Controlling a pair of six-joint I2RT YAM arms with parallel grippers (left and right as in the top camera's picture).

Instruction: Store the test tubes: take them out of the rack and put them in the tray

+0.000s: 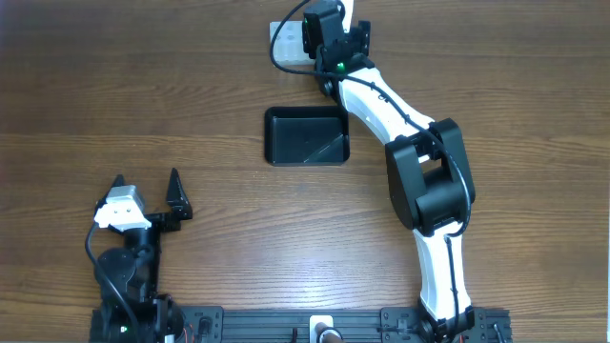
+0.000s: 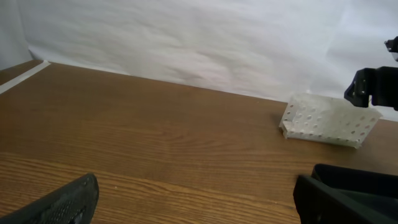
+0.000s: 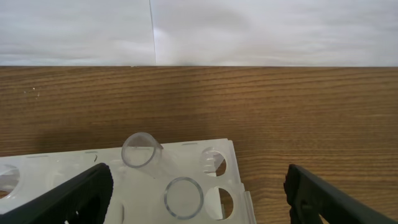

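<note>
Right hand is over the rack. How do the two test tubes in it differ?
The leaning tube tilts in its hole; the upright tube stands straight. The leaning tube's rim rides higher above the rack than the upright tube's. The leaning tube shows some side wall; the upright tube reads as a plain ring. Both are clear, open-topped and close together.

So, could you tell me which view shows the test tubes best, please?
The right wrist view: two clear test tubes sit in the white rack, mouths visible. In the top view the right gripper covers most of the rack. The left wrist view shows the rack far off, tubes indiscernible.
</note>
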